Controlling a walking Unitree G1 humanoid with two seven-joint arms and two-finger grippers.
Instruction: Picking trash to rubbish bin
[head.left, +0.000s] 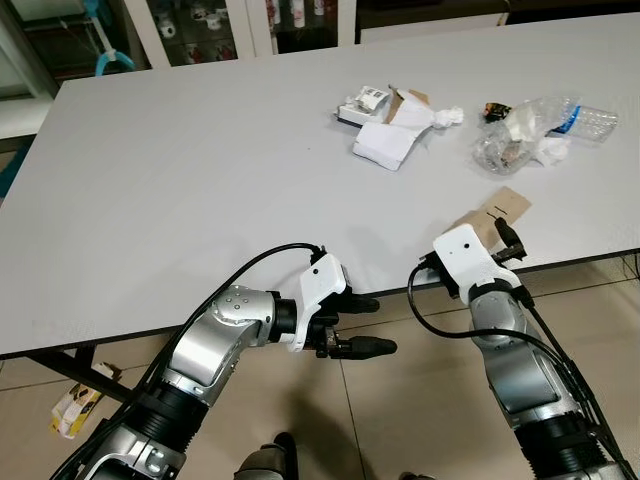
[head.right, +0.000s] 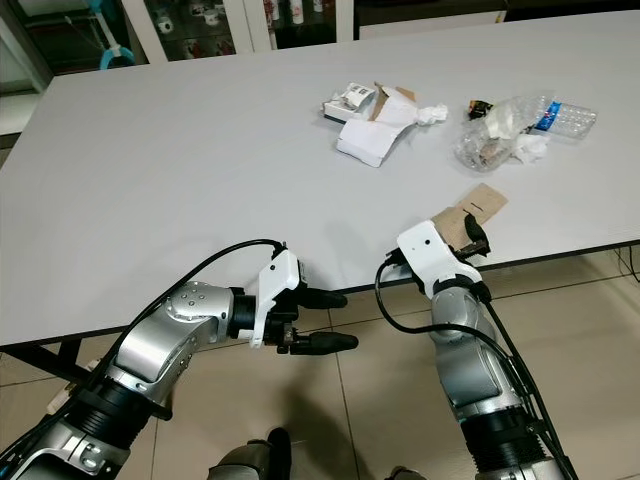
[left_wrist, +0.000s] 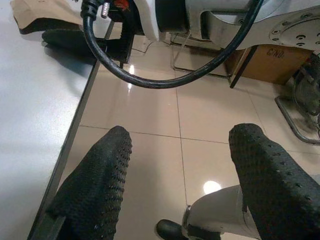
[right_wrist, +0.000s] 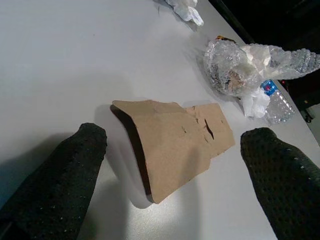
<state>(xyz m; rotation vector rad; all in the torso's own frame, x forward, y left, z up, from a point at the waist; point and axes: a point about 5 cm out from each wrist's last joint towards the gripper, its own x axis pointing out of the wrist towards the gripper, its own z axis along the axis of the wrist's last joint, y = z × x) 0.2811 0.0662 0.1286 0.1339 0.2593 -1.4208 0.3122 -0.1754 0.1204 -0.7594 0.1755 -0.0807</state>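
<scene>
Even, bright overhead light falls on the grey bench (head.left: 200, 180); head views are sharp, with soft shadows beneath the arms; the tiled floor (left_wrist: 200, 145) shows small glare spots; the wrist views' near black fingers (right_wrist: 75, 175) look soft and slightly blurred.

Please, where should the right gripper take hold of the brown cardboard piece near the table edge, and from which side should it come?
Probably the raised near edge of the cardboard piece. It lies bent, its near end lifted off the table with shadow beneath, so a finger could slide under. The right gripper, open, already straddles it from the table-edge side; coming straight forward seems best.
</scene>
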